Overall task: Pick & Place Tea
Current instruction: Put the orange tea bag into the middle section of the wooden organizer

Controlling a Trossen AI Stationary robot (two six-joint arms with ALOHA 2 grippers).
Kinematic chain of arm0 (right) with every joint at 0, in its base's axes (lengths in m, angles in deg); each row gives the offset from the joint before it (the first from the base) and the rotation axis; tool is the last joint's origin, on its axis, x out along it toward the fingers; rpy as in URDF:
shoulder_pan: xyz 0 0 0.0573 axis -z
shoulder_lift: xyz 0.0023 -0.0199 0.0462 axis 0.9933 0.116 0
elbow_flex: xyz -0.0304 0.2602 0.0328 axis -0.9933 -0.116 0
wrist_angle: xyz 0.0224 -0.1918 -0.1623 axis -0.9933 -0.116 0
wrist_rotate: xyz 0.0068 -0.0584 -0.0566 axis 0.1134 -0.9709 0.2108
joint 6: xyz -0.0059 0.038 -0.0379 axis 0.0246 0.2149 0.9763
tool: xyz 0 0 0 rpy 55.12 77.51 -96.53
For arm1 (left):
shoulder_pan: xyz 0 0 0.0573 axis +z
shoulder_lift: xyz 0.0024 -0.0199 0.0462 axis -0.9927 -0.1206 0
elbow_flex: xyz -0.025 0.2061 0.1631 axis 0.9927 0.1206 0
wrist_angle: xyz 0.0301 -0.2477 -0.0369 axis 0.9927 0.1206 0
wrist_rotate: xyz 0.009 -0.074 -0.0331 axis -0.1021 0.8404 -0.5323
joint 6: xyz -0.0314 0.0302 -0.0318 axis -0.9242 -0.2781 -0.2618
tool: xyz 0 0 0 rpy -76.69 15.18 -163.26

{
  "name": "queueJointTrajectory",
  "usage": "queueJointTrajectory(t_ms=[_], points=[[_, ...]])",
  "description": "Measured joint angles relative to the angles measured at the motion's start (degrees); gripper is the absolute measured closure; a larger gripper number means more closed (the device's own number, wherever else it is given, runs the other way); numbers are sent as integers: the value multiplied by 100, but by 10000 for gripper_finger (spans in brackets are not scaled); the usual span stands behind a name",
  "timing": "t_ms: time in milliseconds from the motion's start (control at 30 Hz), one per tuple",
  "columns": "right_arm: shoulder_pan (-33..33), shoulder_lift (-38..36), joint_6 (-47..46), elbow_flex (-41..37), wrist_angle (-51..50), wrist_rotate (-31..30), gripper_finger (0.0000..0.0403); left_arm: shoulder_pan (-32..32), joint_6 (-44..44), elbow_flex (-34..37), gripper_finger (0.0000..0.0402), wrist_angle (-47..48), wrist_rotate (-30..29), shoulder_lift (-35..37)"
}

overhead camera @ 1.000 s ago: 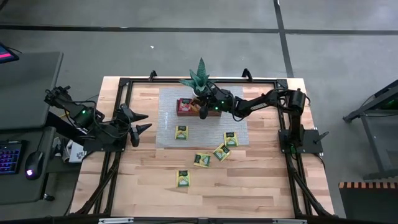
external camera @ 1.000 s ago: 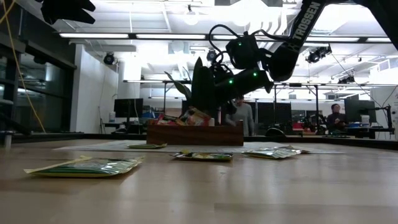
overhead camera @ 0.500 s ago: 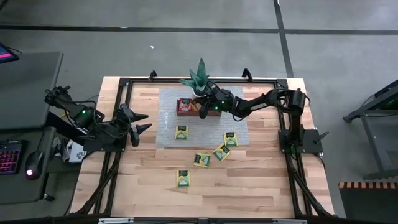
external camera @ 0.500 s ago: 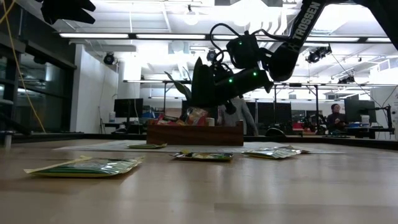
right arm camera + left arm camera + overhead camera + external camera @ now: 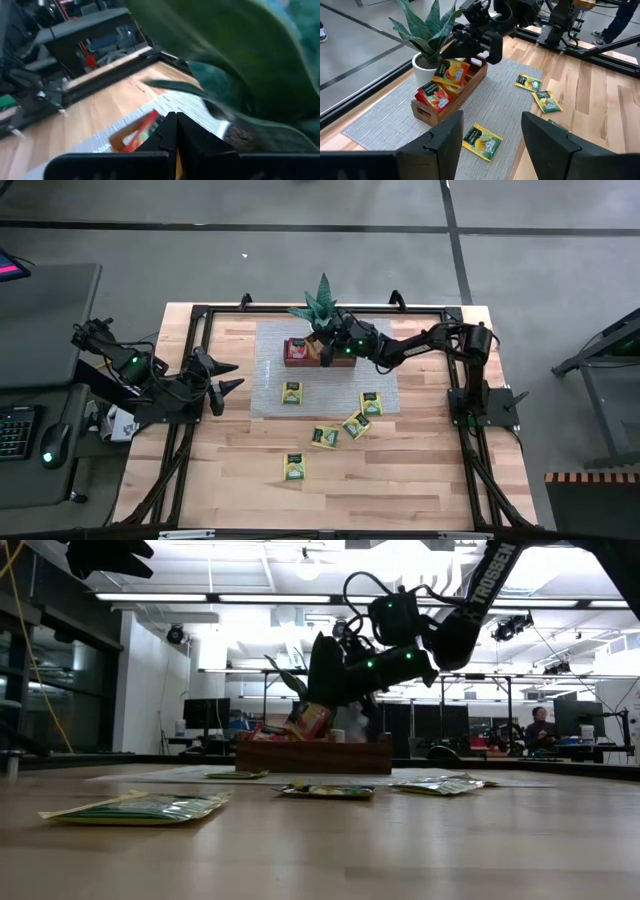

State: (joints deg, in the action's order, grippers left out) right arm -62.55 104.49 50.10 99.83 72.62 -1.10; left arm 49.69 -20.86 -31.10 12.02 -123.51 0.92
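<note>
Tea packets are partly sorted. The right gripper (image 5: 325, 354), just above the middle of the high view, hangs over the long brown wooden tray (image 5: 303, 361) with its fingers clenched on an orange square tea-bag packet (image 5: 451, 71); in the left wrist view that packet stands tilted in the tray's compartment nearest the plant, pinched by its upper edge. It has just been gripped and is being lifted.

Beside it in the tray lie red square tea-bag packets (image 5: 434, 95), at least two, so some of the work looks done. Behind the tray stands the small spiky green potted plant in a white pot (image 5: 320, 308), close to the right arm's wrist.

Left to do, by my reading: five green-and-yellow square tea-bag packets lie flat outside the tray. One (image 5: 292, 392) and another (image 5: 370, 402) rest on the grey woven mat (image 5: 268, 340), one (image 5: 356, 424) is at the mat's lower edge, and two (image 5: 325, 437) (image 5: 294, 467) lie on the pale wooden table (image 5: 420, 480), lower centre.

The left gripper (image 5: 228, 376) waits at centre left, fingers spread and holding nothing.
</note>
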Motion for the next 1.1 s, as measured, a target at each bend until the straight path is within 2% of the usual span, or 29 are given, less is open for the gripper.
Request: queueJointTrajectory(t_ms=[900,1100], points=[[24,57,4,-2,-645,88,403,-1,24,0,204,-11,79,-4],[24,57,-2,-2,-459,92,403,0,23,0,204,-10,156,-18]])
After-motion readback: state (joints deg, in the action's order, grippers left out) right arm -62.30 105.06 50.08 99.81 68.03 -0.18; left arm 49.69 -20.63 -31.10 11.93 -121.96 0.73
